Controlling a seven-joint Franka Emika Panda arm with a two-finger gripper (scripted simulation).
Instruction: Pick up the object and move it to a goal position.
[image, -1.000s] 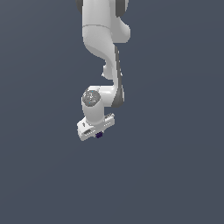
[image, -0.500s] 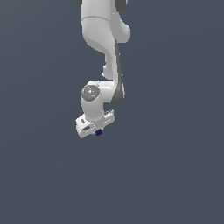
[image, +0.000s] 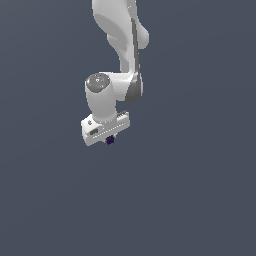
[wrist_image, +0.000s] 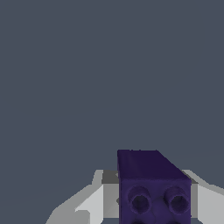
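Plain slate-grey background fills both views, with no edge, seam or horizon to be made out, so the surface under the arm cannot be told apart from the space behind it. In the exterior view the white arm (image: 120, 45) is seen coming down from the top edge, bent at a rounded joint, and ended by a wide white hand block. The gripper (image: 109, 138) is pointed downward from that block, a little toward the exterior view's left of the arm's upper links.

A small dark purple cube (image: 110, 140) is seen just under the hand block, touching the gripper's underside, with grey background on every other side of it. The fingers are hidden by the block in this view.

In the wrist view the cube (wrist_image: 151, 186) is shown close up, dark purple, with round hollow studs on the face turned to the camera. It is flanked by pale grey and white finger parts (wrist_image: 94, 203) on both sides, and these are set right against its side faces with no gap visible. The jaws are thus pressed in on the cube and it is pinched between them
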